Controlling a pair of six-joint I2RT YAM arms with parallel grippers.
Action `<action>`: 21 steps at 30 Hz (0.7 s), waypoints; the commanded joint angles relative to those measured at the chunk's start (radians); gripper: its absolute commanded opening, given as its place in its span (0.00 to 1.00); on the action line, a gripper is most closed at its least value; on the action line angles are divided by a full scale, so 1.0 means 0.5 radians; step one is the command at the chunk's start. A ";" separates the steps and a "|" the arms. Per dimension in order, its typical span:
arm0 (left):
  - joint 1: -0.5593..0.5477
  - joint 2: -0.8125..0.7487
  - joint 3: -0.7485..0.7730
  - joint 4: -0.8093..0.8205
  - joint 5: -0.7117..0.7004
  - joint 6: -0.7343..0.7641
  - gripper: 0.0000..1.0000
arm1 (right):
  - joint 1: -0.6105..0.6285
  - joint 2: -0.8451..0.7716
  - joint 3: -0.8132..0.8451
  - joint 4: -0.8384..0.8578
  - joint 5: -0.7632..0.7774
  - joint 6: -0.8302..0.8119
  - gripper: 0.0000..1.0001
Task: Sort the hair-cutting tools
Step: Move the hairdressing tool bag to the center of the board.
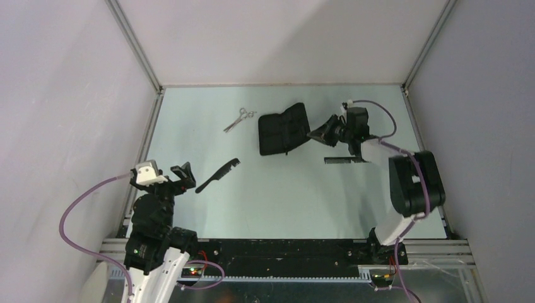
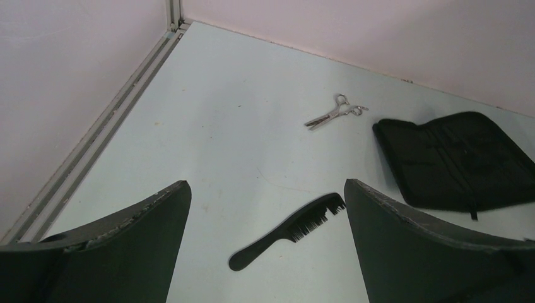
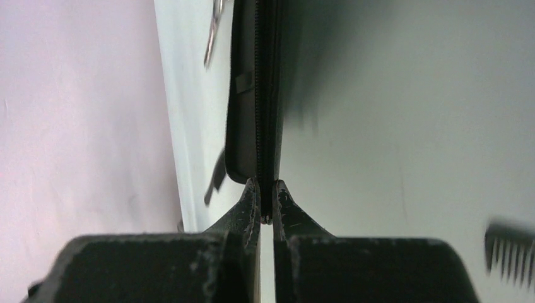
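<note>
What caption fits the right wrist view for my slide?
Right end effector pinching the edge of the black zip case, flat comb at lower right.

The pale desk point(image 1: 284, 196) carries silver scissors point(image 1: 240, 118) at the far side; a black zip case point(image 1: 284, 129) to their right; a handled comb point(image 1: 218, 175) nearer, at the left; a flat comb point(image 1: 344, 160) at the right.

Black jointed arms point(image 1: 413, 183) with white links, lilac cables point(image 1: 62, 224), scuffed black tool fingers point(image 2: 126, 252).
</note>
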State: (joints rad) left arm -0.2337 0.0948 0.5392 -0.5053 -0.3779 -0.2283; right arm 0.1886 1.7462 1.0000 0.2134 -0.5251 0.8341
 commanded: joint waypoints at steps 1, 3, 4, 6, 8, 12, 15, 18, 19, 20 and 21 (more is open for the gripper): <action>-0.009 -0.030 0.041 0.006 0.032 0.000 0.98 | 0.081 -0.485 -0.306 0.036 -0.075 -0.040 0.00; -0.008 -0.035 0.041 0.004 0.041 0.000 0.98 | 0.129 -0.676 -0.493 0.016 -0.050 -0.026 0.00; -0.008 -0.037 0.041 0.001 0.044 0.000 0.98 | 0.154 -0.745 -0.622 -0.002 -0.016 -0.008 0.00; -0.009 -0.039 0.044 -0.002 0.044 -0.003 0.98 | 0.198 -0.948 -0.785 -0.049 0.040 0.010 0.00; -0.009 -0.037 0.043 -0.002 0.045 -0.004 0.98 | 0.240 -1.122 -0.903 -0.142 0.076 0.012 0.00; -0.008 -0.030 0.042 0.000 0.053 -0.001 0.98 | 0.299 -1.449 -1.117 -0.255 0.117 0.096 0.00; -0.010 -0.026 0.041 -0.001 0.051 -0.001 0.98 | 0.344 -1.628 -1.297 -0.307 0.223 0.211 0.00; -0.009 -0.017 0.040 -0.004 0.055 -0.001 0.98 | 0.371 -1.755 -1.430 -0.330 0.234 0.295 0.00; -0.009 -0.011 0.041 -0.005 0.057 -0.001 0.98 | 0.391 -1.768 -1.446 -0.336 0.231 0.306 0.00; -0.008 -0.008 0.041 -0.004 0.060 -0.001 0.98 | 0.411 -1.785 -1.477 -0.347 0.230 0.318 0.01; -0.010 -0.002 0.041 -0.002 0.064 -0.001 0.98 | 0.423 -1.790 -1.490 -0.355 0.232 0.322 0.04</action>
State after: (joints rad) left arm -0.2337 0.0841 0.5392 -0.5213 -0.3595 -0.2283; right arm 0.3714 0.8825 0.2836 0.0410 -0.4259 0.9360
